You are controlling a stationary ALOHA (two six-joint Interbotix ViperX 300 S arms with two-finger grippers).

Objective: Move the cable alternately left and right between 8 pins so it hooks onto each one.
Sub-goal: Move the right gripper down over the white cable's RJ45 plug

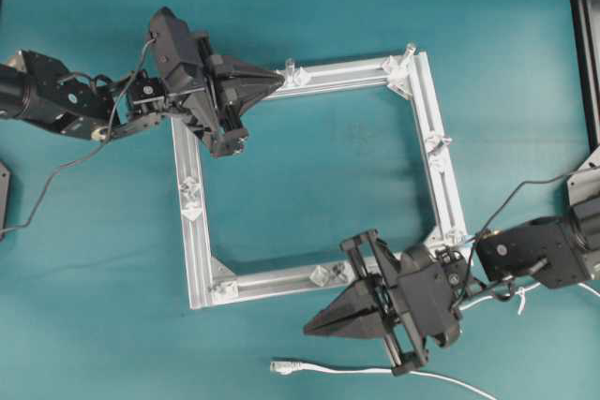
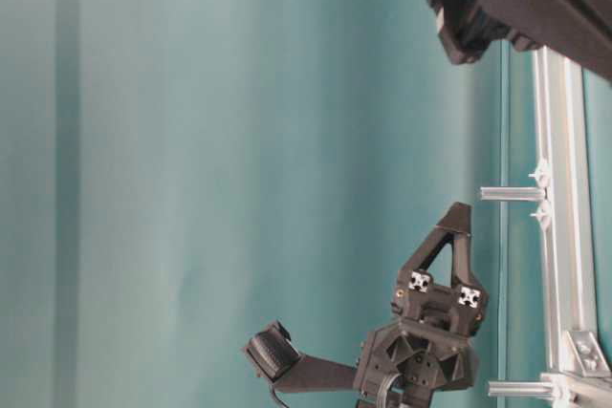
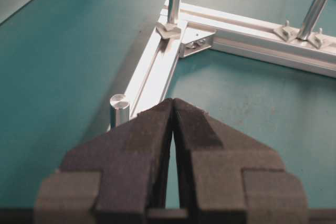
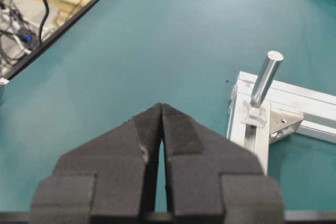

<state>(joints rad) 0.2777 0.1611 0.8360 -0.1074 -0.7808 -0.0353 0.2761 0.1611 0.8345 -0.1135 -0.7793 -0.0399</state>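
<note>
1. Two grippers hover empty; the left gripper [image 1: 277, 75], upper left, has its tips pressed together above the frame's [image 1: 427, 119] top bar.
2. Silvery pins [image 1: 290, 65] stand on the frame, centre.
3. Lower centre, the right gripper [image 1: 309, 329] is pinched closed.
4. Along the bottom edge, the cable [image 1: 375, 371] lies loose.

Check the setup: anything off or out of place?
Nothing damaged. The cable lies loose on the table outside the frame, hooked on no pin. Both tools, left and right, are shut and empty.
</note>
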